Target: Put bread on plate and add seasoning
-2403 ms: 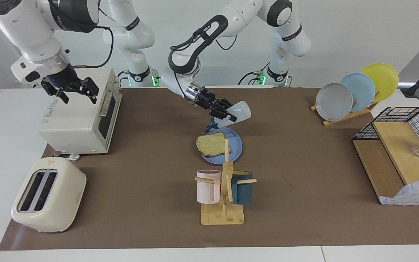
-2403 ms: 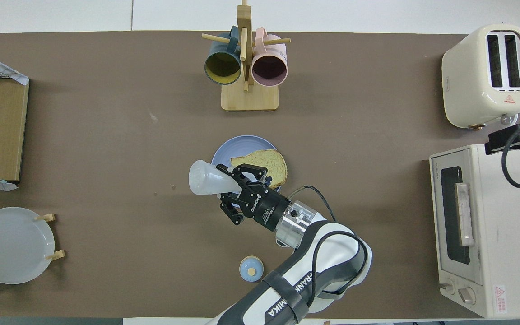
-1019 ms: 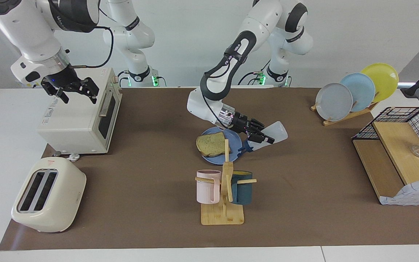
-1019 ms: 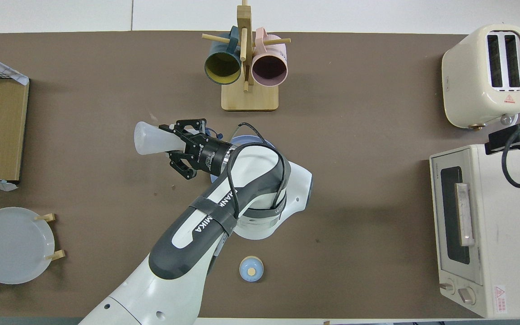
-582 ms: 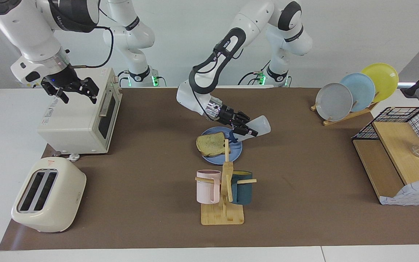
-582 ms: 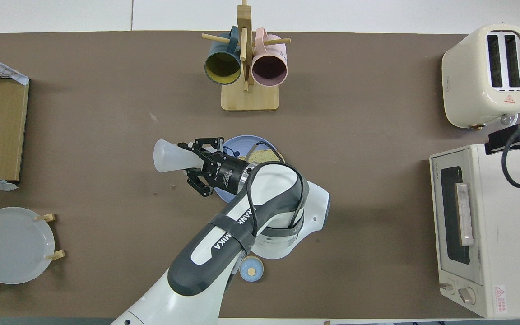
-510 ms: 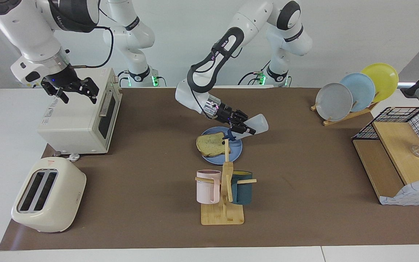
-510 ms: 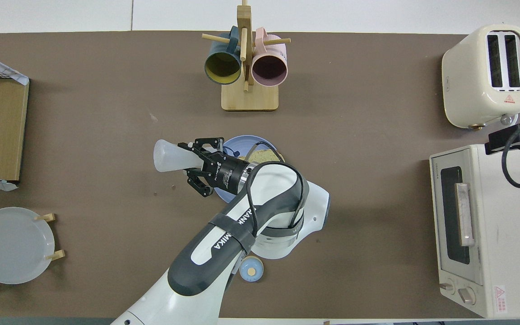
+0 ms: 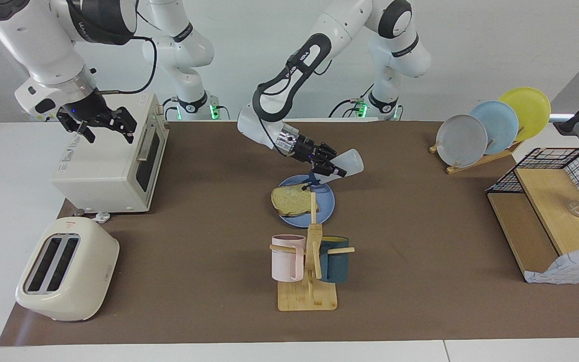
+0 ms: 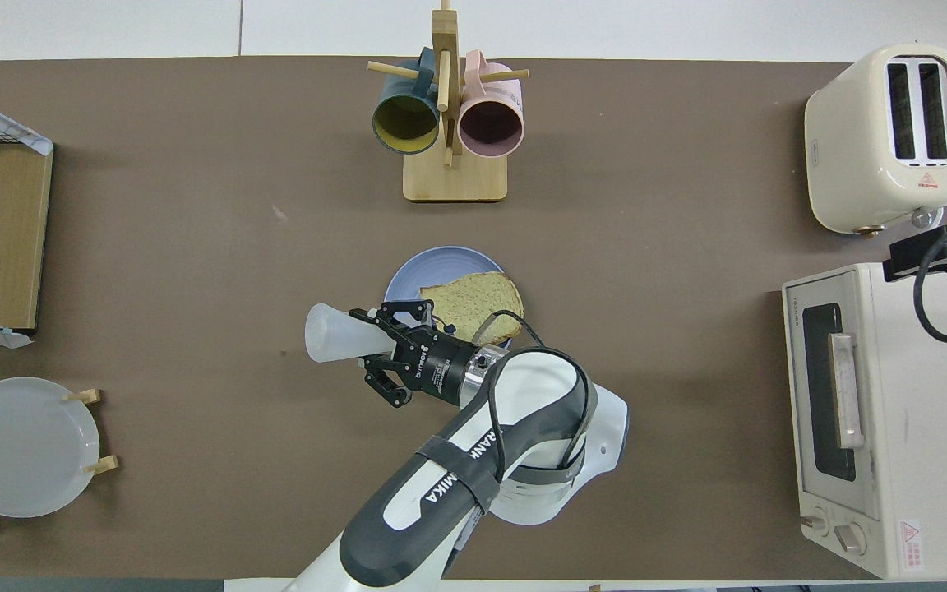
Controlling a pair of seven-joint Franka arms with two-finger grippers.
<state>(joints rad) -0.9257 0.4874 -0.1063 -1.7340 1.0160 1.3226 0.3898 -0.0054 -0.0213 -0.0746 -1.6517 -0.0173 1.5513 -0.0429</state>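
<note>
1. The toaster oven (image 9: pixel 111 163) has the right gripper (image 9: pixel 99 124) over it, jaws wide, empty, waiting.
2. The plate (image 9: pixel 325 206), toward the left arm's end from the toaster oven, carries the bread (image 9: pixel 292 199).
3. The left gripper (image 9: pixel 327 166) clamps the seasoning (image 9: pixel 346 164), tilted cap-down over the plate's nearer rim.

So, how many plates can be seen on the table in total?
4. One blue plate holds the bread, mid-table. Three stand in the wooden rack toward the left arm's end: grey, light blue, yellow.
</note>
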